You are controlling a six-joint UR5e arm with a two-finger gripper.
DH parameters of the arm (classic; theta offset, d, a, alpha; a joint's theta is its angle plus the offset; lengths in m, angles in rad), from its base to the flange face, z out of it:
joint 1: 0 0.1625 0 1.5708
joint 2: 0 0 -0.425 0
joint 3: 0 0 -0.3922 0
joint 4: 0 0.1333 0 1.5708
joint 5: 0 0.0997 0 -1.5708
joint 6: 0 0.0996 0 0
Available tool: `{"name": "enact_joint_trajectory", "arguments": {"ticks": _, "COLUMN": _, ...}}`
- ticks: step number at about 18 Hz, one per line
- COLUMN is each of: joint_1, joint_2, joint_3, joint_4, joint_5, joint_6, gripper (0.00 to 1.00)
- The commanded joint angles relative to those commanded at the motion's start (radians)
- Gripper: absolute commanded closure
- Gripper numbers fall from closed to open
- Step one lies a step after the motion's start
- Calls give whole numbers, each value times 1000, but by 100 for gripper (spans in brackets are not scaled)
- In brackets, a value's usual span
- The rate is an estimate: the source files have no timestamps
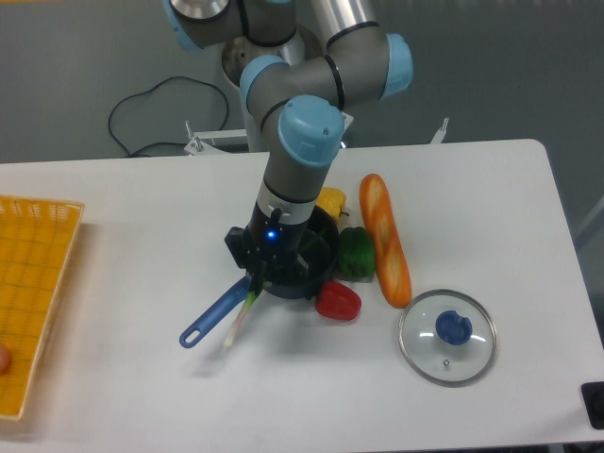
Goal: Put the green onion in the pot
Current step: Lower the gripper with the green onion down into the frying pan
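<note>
We note the white worktop (472, 189) carrying everything, with a yellow basket (33, 283) at its left edge. The arm (302, 142) reaches down over the pot (316, 269), whose blue handle (215, 315) points toward the lower left. The tool (260, 276) sits at the pot's left rim, pinching the green onion (242, 316); its finger spread is hidden by the wrist body, so we cannot tell how far apart they are. The onion's pale stem slants down beside the handle, outside the pot. A long orange bread loaf (385, 241) lies right of the pot. A glass lid (447, 337) with blue knob sits well apart at lower right. Crowded against the pot: green pepper (356, 253), red pepper (338, 301), yellow pepper (330, 200).
</note>
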Motion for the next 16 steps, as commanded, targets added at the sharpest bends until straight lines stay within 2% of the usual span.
{"name": "enact_joint_trajectory", "arguments": {"ticks": 9, "joint_1": 0, "joint_2": -38, "joint_3": 18, "joint_4": 14, "joint_5": 3, "joint_6": 9, "gripper": 100}}
{"name": "enact_joint_trajectory", "arguments": {"ticks": 16, "joint_1": 11, "joint_2": -41, "joint_3": 6, "joint_4": 14, "joint_5": 3, "joint_6": 46, "gripper": 100}}
